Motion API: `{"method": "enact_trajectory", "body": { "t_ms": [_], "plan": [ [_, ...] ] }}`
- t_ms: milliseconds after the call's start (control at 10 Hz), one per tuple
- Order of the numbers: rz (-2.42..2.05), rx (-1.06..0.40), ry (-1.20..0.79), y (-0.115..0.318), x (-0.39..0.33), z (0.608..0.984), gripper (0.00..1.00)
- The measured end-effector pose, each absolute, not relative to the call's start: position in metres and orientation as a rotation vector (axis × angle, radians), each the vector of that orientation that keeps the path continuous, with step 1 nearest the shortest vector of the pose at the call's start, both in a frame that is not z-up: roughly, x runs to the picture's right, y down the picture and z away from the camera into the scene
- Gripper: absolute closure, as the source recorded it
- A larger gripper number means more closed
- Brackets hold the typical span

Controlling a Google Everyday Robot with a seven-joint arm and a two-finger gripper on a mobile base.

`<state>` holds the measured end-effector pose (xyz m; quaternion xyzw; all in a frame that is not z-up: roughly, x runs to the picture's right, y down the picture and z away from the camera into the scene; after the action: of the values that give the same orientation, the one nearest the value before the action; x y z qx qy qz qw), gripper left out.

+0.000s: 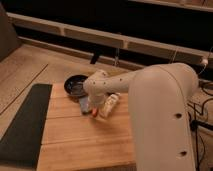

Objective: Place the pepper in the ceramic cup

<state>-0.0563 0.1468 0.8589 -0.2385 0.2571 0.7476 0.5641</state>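
The pepper (94,113) is a small red-orange piece lying on the wooden board (85,140), just below my gripper (95,106). The gripper hangs from the white arm (150,95), which reaches in from the right, and it sits right over the pepper, partly hiding it. The ceramic cup (76,85) is a dark round bowl-like cup at the board's far left corner, behind and to the left of the gripper.
A blue-grey flat block (83,105) lies just left of the pepper. A white bottle-like item (110,103) lies just right of it. A dark mat (22,125) borders the board on the left. A dark shelf unit (100,35) runs along the back.
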Motion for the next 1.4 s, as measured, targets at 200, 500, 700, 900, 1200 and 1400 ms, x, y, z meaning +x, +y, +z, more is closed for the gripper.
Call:
{"method": "enact_trajectory", "body": {
  "t_ms": [200,500,700,900,1200,1400],
  "plan": [
    [1.757,-0.581,0.636,0.162,-0.062,0.87,0.35],
    [1.753,-0.579,0.667,0.168,-0.061,0.876,0.35],
    [1.756,-0.56,0.675,0.164,-0.056,0.879,0.35],
    [1.764,-0.532,0.667,0.153,-0.047,0.88,0.35],
    [1.773,-0.505,0.67,0.145,-0.033,0.885,0.35],
    [1.763,-0.504,0.686,0.15,-0.028,0.892,0.35]
  ]
}}
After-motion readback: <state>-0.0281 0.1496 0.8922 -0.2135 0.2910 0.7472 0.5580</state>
